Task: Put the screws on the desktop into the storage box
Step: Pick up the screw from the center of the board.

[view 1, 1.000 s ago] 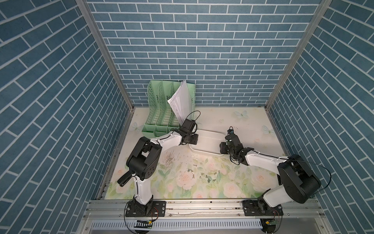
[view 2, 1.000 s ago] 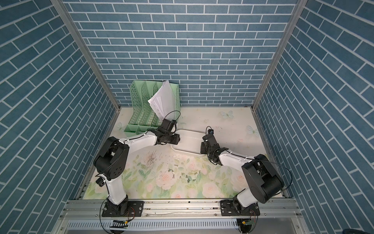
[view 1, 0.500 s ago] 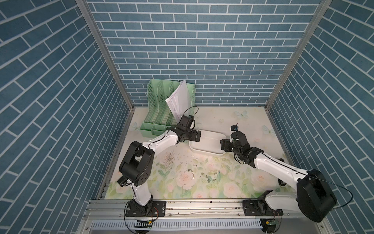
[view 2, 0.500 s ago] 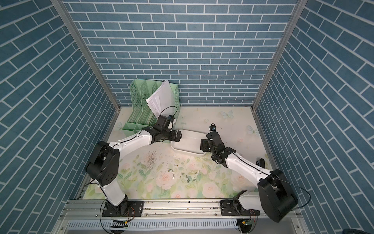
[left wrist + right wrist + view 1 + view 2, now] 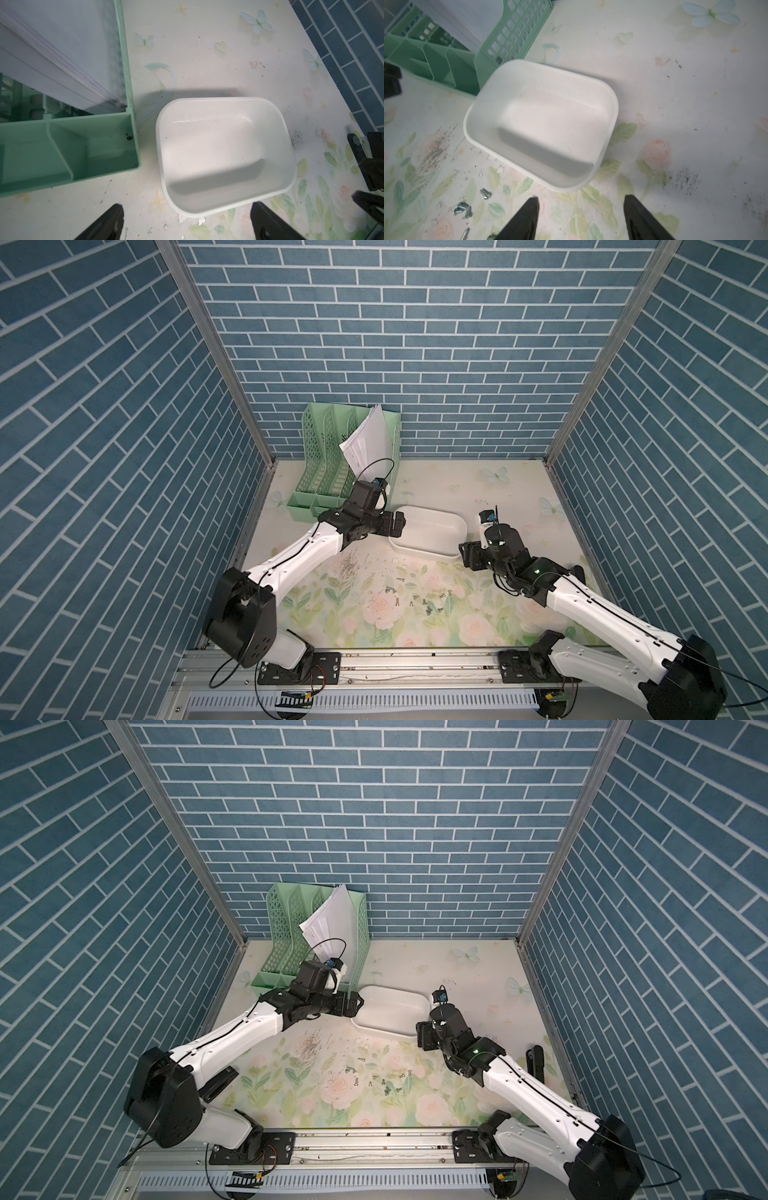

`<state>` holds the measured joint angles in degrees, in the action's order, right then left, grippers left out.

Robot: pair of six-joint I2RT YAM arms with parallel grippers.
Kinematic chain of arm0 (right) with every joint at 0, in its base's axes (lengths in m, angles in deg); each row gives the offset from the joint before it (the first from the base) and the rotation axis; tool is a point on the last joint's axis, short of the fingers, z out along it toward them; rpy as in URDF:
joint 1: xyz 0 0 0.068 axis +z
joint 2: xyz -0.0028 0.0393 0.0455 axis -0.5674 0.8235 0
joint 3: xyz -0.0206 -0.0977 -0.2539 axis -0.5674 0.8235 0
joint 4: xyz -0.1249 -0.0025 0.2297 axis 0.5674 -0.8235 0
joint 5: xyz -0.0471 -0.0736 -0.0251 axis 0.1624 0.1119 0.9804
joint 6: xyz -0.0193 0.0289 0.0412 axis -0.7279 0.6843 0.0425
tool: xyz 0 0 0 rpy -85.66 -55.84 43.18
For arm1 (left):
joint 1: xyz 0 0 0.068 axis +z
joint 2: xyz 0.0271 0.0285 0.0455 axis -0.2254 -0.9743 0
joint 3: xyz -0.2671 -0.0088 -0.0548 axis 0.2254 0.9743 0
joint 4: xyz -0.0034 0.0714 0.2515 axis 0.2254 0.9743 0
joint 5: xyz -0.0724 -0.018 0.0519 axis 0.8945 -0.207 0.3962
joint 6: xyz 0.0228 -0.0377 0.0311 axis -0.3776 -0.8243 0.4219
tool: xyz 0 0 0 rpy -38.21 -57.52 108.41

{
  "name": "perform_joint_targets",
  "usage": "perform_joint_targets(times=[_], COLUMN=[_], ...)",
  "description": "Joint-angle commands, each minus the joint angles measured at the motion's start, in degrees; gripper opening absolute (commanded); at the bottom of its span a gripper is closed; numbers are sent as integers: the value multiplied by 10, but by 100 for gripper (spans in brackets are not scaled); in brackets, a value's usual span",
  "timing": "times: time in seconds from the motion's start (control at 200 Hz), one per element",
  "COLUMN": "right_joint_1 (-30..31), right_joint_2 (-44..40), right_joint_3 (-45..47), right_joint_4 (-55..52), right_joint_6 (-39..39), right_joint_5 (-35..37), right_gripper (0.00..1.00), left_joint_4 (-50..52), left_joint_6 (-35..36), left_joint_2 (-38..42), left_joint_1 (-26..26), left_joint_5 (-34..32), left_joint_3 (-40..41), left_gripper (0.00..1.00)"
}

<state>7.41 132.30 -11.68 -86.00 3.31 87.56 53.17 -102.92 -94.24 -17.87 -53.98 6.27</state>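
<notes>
Left wrist view first. Got the left gripper (image 5: 188,207) spread wide, nothing pinched, hanging over the near short end of the storage box (image 5: 218,149). Sits upright on the desktop (image 5: 207,52) just ahead of the fingertips, and looks totally empty inside apart from a few dark specks. Just beside the box, across a thin gap: mint-green file rack (image 5: 68,145), low front pockets bare, with a fat stack of white papers (image 5: 52,52) leaning in the tall section behind.

Over to the right wrist view. Same deal for the right gripper (image 5: 581,198): fingers parted, gripping nothing, parked just short of one rounded corner of the box (image 5: 550,124). Again nothing in there but shadow. Off to one side of the fingertips, down on the floral print: a handful of the screws (image 5: 464,208), all outside the box.

Checked both top views too. Box wedged between the two grippers, left one (image 5: 398,524) at one end, right one (image 5: 467,556) at the opposite corner. Screws (image 5: 424,601) (image 5: 384,1081) scattered loose on the desktop, further toward the robot's base than either gripper, well apart from the box.
</notes>
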Motion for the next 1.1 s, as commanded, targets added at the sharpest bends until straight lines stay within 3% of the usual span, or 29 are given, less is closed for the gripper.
perform_joint_targets(times=[0.0,0.51,1.095], right_joint_1=[37,120,146], right_joint_2=[6,85,157], right_joint_3=[11,60,81], right_joint_4=[-48,1,57], right_joint_6=[28,77,91], right_joint_5=[16,16,14], right_gripper=[66,54,44], left_joint_4=[40,40,42], left_joint_6=[4,-23,-23], left_joint_2=[33,130,179], left_joint_1=[1,1,1], left_joint_5=[-31,-18,-16], left_joint_3=[29,168,204], left_gripper=[100,100,100])
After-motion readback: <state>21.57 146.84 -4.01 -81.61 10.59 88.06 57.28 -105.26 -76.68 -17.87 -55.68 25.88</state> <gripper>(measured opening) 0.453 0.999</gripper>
